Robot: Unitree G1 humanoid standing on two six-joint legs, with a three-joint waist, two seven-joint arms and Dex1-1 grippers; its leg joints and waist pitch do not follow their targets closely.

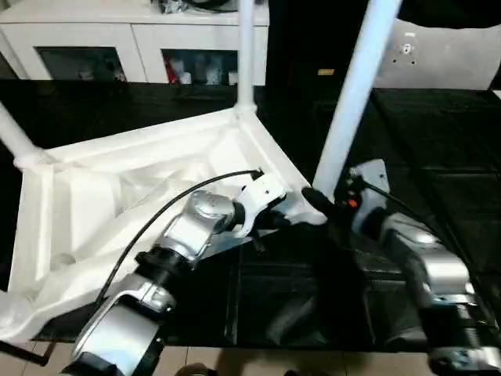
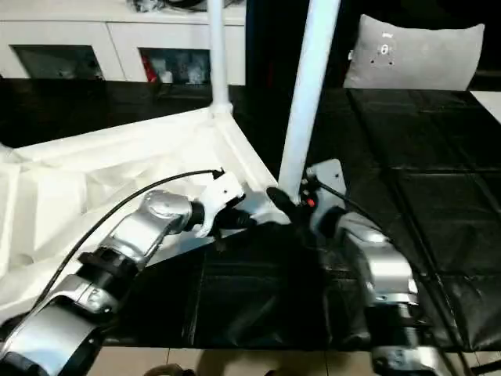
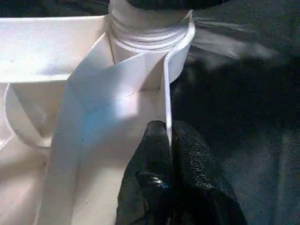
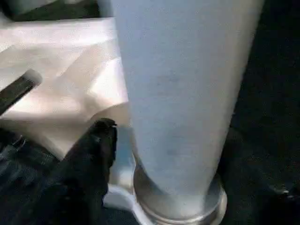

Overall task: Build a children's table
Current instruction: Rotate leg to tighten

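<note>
The children's table lies upside down: its white ribbed tabletop [image 1: 117,196] rests on the black work table, tilted. Three white legs stand in corner sockets: one at the far corner [image 1: 246,55], one at the left [image 1: 16,137], one at the near right corner [image 1: 356,86]. My left gripper [image 1: 278,219] is shut on the tabletop's thin rim [image 3: 166,93] just beside that near right socket [image 3: 150,33]. My right gripper [image 2: 286,202] stands around the base of the near right leg [image 4: 183,93], open, with one black finger [image 4: 96,150] a little off the tube.
The black-covered work table [image 1: 438,141] stretches to the right and back. A white cabinet [image 1: 133,39] stands behind it, and a grey cushion [image 2: 415,51] at the back right. The work table's front edge [image 1: 274,345] runs just below my forearms.
</note>
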